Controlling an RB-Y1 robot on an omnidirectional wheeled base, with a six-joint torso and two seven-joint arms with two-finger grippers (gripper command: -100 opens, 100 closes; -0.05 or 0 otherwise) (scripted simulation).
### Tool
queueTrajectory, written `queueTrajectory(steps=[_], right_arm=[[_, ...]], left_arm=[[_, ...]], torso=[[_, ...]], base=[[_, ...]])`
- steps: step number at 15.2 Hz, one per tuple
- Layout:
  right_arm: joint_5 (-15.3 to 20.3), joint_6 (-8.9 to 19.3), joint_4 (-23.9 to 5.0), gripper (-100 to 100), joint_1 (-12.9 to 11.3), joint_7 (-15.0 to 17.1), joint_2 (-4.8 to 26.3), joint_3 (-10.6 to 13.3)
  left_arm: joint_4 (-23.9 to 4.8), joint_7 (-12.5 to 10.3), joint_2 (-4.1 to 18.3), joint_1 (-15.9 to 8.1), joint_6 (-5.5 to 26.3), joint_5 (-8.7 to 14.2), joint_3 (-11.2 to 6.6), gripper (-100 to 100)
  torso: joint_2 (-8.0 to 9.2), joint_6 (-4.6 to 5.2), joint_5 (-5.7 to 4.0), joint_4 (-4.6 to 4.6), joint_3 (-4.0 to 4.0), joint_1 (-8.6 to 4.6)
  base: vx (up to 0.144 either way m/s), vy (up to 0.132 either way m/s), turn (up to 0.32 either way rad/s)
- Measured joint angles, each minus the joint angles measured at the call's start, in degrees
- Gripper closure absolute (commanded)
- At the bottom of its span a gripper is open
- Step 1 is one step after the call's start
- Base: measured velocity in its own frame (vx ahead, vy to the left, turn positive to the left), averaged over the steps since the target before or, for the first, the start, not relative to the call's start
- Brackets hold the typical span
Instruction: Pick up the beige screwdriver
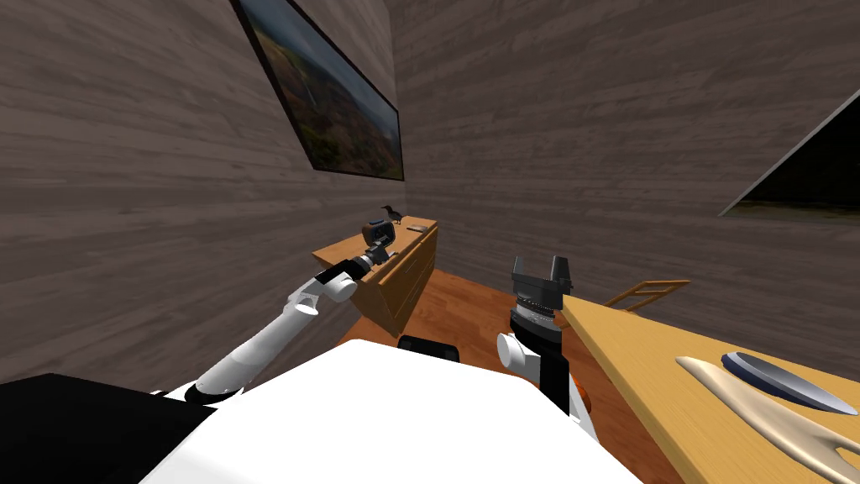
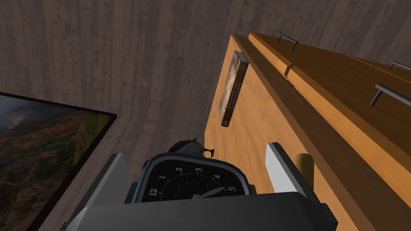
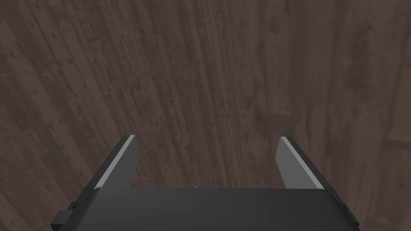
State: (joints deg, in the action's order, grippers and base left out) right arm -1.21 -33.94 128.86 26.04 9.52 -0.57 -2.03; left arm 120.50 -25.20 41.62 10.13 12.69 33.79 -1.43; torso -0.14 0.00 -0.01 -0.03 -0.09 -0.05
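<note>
Where two walls of grey-brown planks meet, an orange-brown wooden dresser stands, its drawer fronts showing three thin metal bar handles in the left wrist view. Off to the right runs a paler wooden surface, and the right gripper is raised just beside its far end, fingers wide and holding nothing. On the dresser's flat top lie one slim book, one squarish dark-blue clock with a black dial, and one small dark bird figurine just behind the clock. The left gripper hangs over this top, spread wide, with the clock between its fingers. The screwdriver rests on the dresser top near the front edge, just beside the outer face of one finger. One tan, round-ended cylinder of handle shows, the rest hidden.
</note>
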Motion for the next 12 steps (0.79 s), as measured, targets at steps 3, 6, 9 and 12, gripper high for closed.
queueTrajectory(steps=[3, 6, 9, 12], right_arm=[[0.0, 0.0, 0.0, 0, 0.0, 0.0, 0.0, 0.0], [0.0, 0.0, 0.0, 0, 0.0, 0.0, 0.0, 0.0], [0.0, 0.0, 0.0, 0, 0.0, 0.0, 0.0, 0.0], [0.0, 0.0, 0.0, 0, 0.0, 0.0, 0.0, 0.0]], left_arm=[[-0.8, -1.4, 2.7, -1.1, 3.7, 3.1, -0.26, -100], [-2.4, -2.7, 5.5, -2.7, 6.9, 6.3, -0.1, -100], [-3.1, -3.8, 7.5, -3.7, 9.9, 8.7, -0.17, -100], [-4.2, -5.2, 9.7, -5.3, 13.6, 11.4, -0.14, -100]], torso=[[0.0, -0.01, 0.0, 0.0, 0.0, 0.01], [0.0, -0.01, 0.0, 0.0, 0.0, 0.0], [0.01, 0.0, 0.0, 0.0, 0.01, 0.01], [-0.01, 0.01, 0.0, 0.0, 0.0, 0.0]], base=[[0.031, -0.009, -0.035], [0.025, -0.008, -0.025], [0.027, -0.006, -0.035], [0.03, -0.007, -0.04]])
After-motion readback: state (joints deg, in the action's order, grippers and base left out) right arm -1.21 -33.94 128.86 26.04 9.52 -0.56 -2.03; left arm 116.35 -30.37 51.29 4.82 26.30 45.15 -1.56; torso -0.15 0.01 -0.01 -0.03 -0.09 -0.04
